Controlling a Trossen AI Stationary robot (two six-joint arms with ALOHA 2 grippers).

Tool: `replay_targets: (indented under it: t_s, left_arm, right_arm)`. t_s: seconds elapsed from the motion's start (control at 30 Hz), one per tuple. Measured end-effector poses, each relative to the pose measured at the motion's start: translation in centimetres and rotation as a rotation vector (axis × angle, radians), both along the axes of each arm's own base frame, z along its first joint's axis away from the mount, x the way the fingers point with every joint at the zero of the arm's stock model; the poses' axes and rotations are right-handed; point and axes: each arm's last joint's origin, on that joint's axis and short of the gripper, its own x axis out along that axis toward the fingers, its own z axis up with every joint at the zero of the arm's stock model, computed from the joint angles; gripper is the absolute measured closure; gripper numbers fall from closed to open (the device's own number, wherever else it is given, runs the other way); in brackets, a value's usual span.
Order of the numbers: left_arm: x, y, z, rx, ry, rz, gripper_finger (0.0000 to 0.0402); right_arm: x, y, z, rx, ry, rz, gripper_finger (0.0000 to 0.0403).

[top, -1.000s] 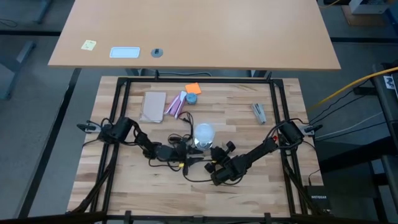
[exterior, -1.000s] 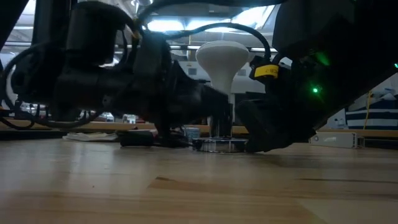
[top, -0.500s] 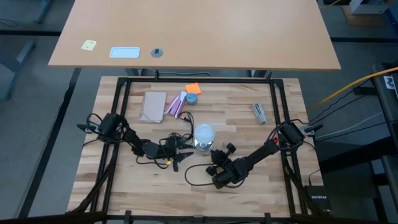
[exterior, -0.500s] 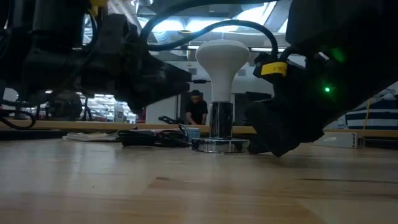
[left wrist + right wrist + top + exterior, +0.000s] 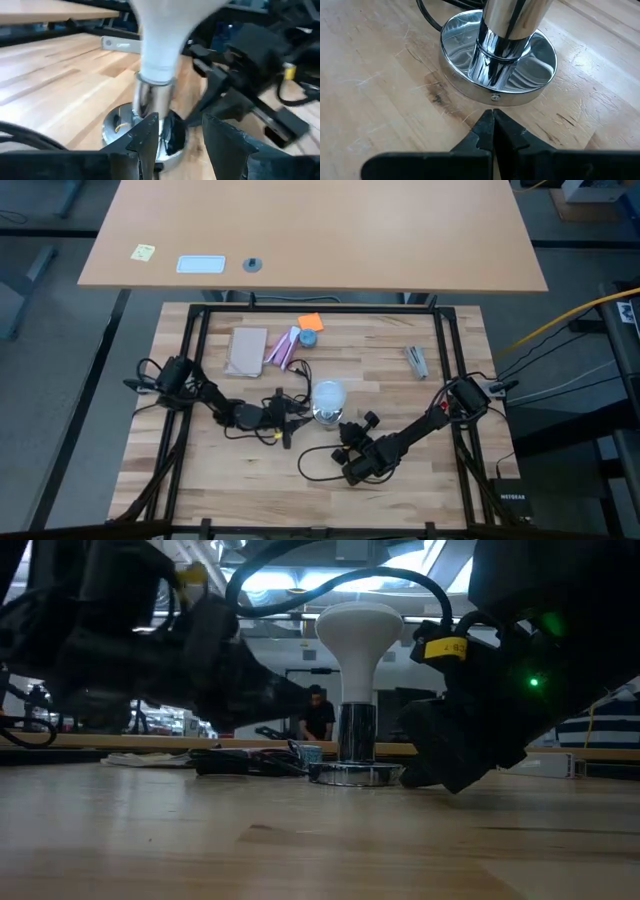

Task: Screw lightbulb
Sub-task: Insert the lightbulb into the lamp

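The lightbulb (image 5: 327,393) stands upright near the middle of the wooden tabletop (image 5: 400,395), its narrow neck seated in the chrome stem of the round silvery socket (image 5: 498,65), globe uppermost. In the low view the bulb (image 5: 358,640) rises as a white mushroom shape above the shiny stem and disc base.

The left gripper (image 5: 288,420) lies low over the tabletop at about 8 o'clock from the bulb, just beside the socket base. In its wrist view the jaws stand a little apart with nothing between them, the stem and bulb neck (image 5: 159,47) right ahead, not touched.

The right gripper (image 5: 348,432) sits at about 5 o'clock from the bulb, close to the base. In its wrist view the jaws are pressed together, tips pointing at the rim of the disc, just short of it.

A dark cord (image 5: 312,470) loops across the boards toward 10 o'clock. At about 11 o'clock from the bulb, well apart, lie a tan card (image 5: 246,351), a pink-and-white packet (image 5: 282,348) and an orange slip (image 5: 310,322); a small grey metal piece (image 5: 416,360) lies toward 2 o'clock
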Motion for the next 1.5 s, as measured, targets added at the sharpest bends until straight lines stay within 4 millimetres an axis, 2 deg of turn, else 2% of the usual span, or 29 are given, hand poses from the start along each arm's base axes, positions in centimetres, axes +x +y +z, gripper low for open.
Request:
replay_targets:
  t_s: [0.13,0.3,0.5,0.7,0.83,0.93,1.07,1.17,1.33,1.5]
  left_arm:
    - [0.4,1.0,0.0,-0.083,-0.016,0.046,0.0237]
    - [0.6,1.9,0.0,-0.195,-0.045,0.091,0.0176]
    - [0.6,2.1,0.0,-0.158,-0.036,0.094,0.0134]
    - [0.6,2.1,0.0,-0.158,-0.04,0.093,0.0135]
    - [0.6,2.1,-0.1,-0.179,-0.03,0.098,0.0136]
    - [0.5,2.1,-0.4,-0.19,-0.001,0.103,0.0136]
    - [0.7,2.1,-0.7,-0.22,0.017,0.117,0.0137]
    - [1.1,2.0,-0.6,-0.16,0.034,0.108,0.0137]
    - [2.0,1.8,-0.1,-0.058,0.051,0.09,0.0137]
    - [2.1,1.8,-0.6,-0.04,0.104,0.091,0.0137]
  right_arm:
    - [0.0,0.0,0.0,0.0,0.0,0.001,0.0397]
    - [-0.5,0.9,0.2,-0.023,-0.001,0.034,0.0397]
    - [-2.2,3.1,2.5,-0.107,-0.084,0.086,0.0397]
    - [-4.9,4.5,6.1,-0.261,-0.166,0.129,0.0397]
    - [-6.6,4.7,8.5,-0.364,-0.208,0.15,0.0397]
    - [-7.5,4.6,9.6,-0.394,-0.168,0.186,0.0397]
    - [-7.7,4.4,10.1,-0.355,-0.054,0.251,0.0397]
    - [-7.5,4.2,10.1,-0.304,-0.001,0.27,0.0397]
    - [-7.2,4.1,10.1,-0.299,-0.022,0.256,0.0397]
    - [-7.1,4.2,10.1,-0.302,-0.041,0.25,0.0397]
